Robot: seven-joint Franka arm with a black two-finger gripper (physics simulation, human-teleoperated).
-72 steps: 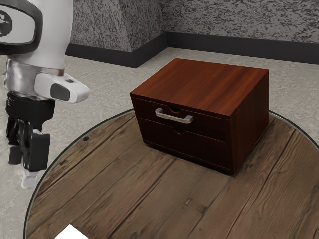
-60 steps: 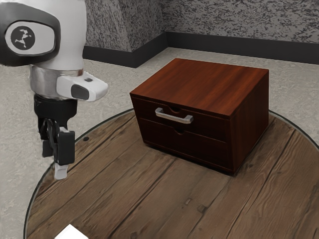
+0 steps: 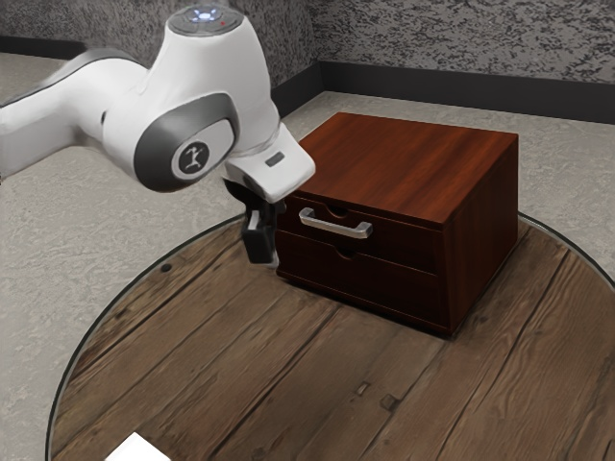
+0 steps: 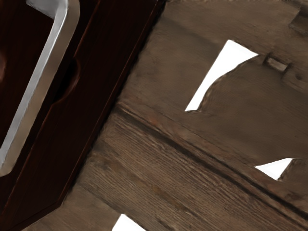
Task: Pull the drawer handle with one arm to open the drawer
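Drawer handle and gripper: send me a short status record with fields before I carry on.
target: drawer handle, a silver bar on the top drawer, untouched
drawer state: top drawer shut, flush with the lower drawer
arm: gripper at the cabinet front corner, on the exterior view's left of the drawer handle, apart from it
support: round wooden table
progress: grasp not yet made

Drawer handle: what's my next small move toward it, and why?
Probably shift the gripper toward the exterior view's right, along the cabinet front, until it lines up with the handle. It hangs beside the cabinet's front corner, short of the handle and not touching it, and the top drawer looks shut.
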